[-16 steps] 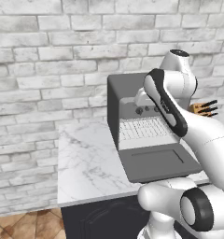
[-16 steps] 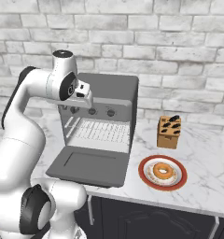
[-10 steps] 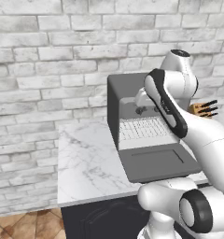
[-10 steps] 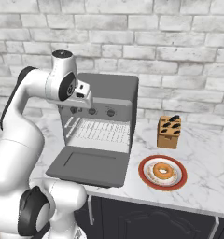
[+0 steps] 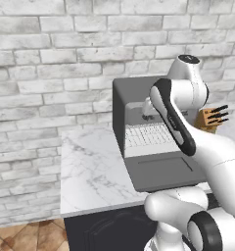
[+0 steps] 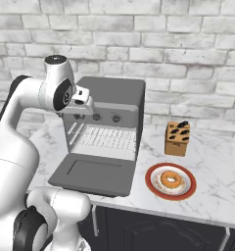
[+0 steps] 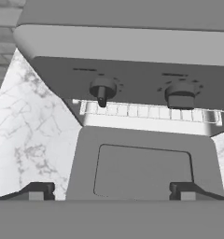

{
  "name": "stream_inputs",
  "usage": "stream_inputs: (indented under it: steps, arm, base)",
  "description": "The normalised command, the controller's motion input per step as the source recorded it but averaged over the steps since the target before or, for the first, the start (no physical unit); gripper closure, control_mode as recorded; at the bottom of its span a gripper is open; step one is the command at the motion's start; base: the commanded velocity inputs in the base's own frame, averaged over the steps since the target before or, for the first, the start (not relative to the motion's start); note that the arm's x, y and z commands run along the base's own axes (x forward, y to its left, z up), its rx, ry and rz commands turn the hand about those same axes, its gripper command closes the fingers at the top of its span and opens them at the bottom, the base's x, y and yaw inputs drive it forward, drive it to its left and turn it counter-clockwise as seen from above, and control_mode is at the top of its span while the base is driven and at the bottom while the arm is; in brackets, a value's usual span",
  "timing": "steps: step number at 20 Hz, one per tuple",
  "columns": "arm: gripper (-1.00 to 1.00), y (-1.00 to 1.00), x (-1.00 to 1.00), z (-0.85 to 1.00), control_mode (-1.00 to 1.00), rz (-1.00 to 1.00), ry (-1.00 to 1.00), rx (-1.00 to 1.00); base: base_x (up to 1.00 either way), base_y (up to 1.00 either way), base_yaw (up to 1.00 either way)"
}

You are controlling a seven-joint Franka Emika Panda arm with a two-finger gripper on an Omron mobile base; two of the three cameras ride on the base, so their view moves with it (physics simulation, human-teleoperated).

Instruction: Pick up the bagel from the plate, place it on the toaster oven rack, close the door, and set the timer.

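The golden-brown bagel (image 6: 170, 179) lies on the red-rimmed white plate (image 6: 150, 183), on the counter right of the toaster oven (image 6: 112, 94). The door (image 6: 94, 174) (image 7: 142, 169) (image 5: 164, 171) lies folded down flat, dark window facing up. Behind it the wire toaster oven rack (image 6: 107, 137) (image 7: 146, 112) (image 5: 144, 135) sits in the cavity with nothing on it. My gripper (image 6: 85, 105) (image 7: 111, 192) hangs open and holding nothing, in front of the oven's upper left corner, above the door and well left of the bagel. Its fingertips (image 7: 37, 191) stand wide apart.
Dark knobs (image 7: 102, 88) (image 7: 180, 95) sit on the oven's front panel above the cavity. A wooden knife block (image 6: 177, 138) (image 5: 210, 117) stands behind the plate, near the brick wall. Bare marble counter (image 5: 90, 166) stretches left of the oven.
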Motion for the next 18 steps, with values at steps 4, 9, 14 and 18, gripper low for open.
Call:
stream_inputs:
  steps: [4,9,14,18]
  arm:
    - [-1.00,0.12,-0.10,-0.08,-1.00,0.00,0.00,-0.12]
    - [-1.00,0.08,-0.01,-0.16,-1.00,0.00,0.00,-0.13]
    - [-1.00,0.02,0.00,-0.20,-1.00,0.00,0.00,-0.14]
    - [-1.00,0.00,0.00,-0.23,-1.00,0.00,0.00,-0.15]
  base:
    - [0.00,0.00,0.00]
    - [0.00,0.00,0.00]
    - [0.00,0.00,0.00]
    - [0.00,0.00,0.00]
